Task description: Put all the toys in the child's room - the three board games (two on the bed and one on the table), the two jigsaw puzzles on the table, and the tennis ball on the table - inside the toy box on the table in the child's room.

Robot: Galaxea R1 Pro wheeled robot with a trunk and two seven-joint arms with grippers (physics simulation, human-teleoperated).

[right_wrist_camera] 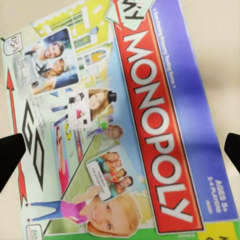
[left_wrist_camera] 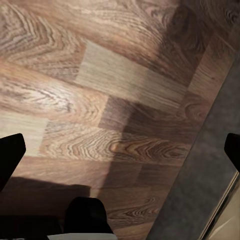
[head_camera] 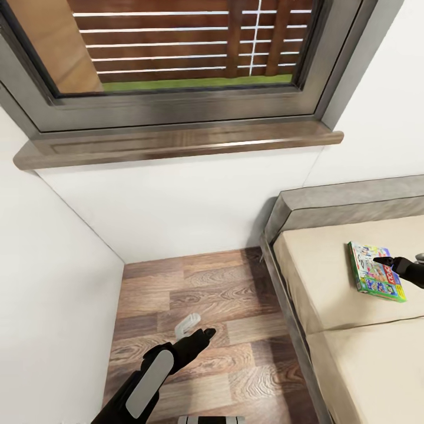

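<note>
One board game, a white-green Monopoly box (head_camera: 376, 272), lies flat on the beige bed (head_camera: 330, 282) at the right. My right gripper (head_camera: 390, 261) hovers just over the box's far part. In the right wrist view the box lid (right_wrist_camera: 115, 125) spreads under the gripper (right_wrist_camera: 120, 155), whose jaws stand wide apart and open with nothing between them. My left gripper (head_camera: 197, 333) hangs low over the wooden floor (left_wrist_camera: 120, 100), also open (left_wrist_camera: 120, 155) and empty. The toy box, the table, the jigsaw puzzles and the tennis ball are out of view.
A window with a brown sill (head_camera: 176, 141) fills the wall ahead. White walls close in at the left and behind the bed. The bed's grey frame (head_camera: 282, 282) borders the strip of wood floor (head_camera: 194, 294) between wall and bed.
</note>
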